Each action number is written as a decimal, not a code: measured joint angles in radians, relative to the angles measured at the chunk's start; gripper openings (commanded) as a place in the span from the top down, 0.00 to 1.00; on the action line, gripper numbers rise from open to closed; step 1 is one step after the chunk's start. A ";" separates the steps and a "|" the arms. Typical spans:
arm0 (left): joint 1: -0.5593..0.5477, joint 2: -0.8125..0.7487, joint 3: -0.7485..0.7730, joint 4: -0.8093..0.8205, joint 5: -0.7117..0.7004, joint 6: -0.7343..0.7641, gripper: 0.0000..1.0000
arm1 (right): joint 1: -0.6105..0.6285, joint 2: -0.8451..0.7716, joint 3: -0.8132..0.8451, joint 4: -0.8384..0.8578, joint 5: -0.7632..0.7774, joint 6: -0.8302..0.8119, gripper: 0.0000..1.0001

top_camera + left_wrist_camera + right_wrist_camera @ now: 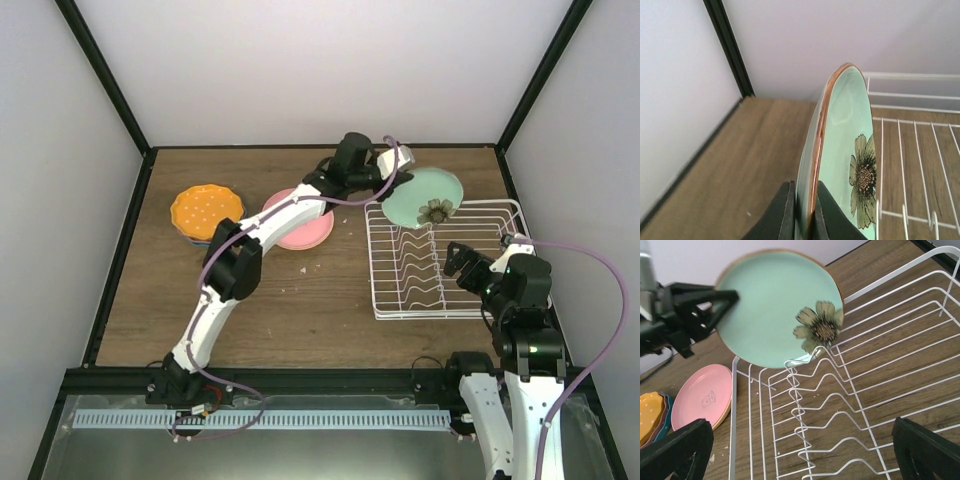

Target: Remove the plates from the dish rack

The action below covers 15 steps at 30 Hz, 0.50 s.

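Left gripper (pixel 727 299) clamped on green plate (pixel 420 190) rim, at rack (pixel 440 314) far left corner. Right gripper (pixel 462 262) fingers apart, over rack near right. Pink plate (pixel 315 230), orange plate (pixel 205 208) on stack, left.

No writing, brand or number can be read in any of the 3 views. The mint green plate (pixel 772 305) carries only a dark flower drawing, no letters. The pink plate (pixel 695 385) bears a small outlined mark — too small to make out.

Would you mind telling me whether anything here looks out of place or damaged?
Nothing looks damaged. One small oddity: a pale speck on the table near the pink plate. The mint plate in the left gripper seems intact.
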 measured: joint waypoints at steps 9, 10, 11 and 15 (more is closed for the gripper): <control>-0.001 -0.128 0.000 0.038 -0.060 0.080 0.96 | 0.000 -0.013 0.000 0.000 -0.001 0.007 0.00; 0.000 -0.137 0.000 0.042 -0.073 0.080 0.96 | 0.000 -0.013 0.000 0.000 0.000 0.008 0.00; 0.002 -0.142 0.001 0.041 -0.084 0.078 0.96 | 0.000 -0.013 0.000 0.001 -0.001 0.008 0.00; 0.027 -0.158 0.014 0.040 -0.137 0.016 0.96 | 0.000 -0.013 -0.003 0.005 -0.002 0.011 0.00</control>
